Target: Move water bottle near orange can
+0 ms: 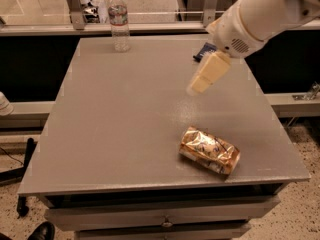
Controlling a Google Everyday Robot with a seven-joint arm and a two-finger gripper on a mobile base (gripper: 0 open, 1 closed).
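Observation:
The water bottle [118, 20] stands upright at the far left of the grey table [125, 114]; it is clear with a white cap and a pale label. The orange can [209, 150] lies on its side near the front right of the table, shiny gold with a crinkly surface. My gripper [206, 75] hangs from the white arm that reaches in from the upper right. It is above the table's right-middle, well to the right of the bottle and beyond the can. It holds nothing.
A small dark blue packet [204, 52] lies at the far right of the table, partly hidden behind my arm. A metal rail with posts [72, 6] runs behind the table. The table has drawers [162, 219] below its front edge.

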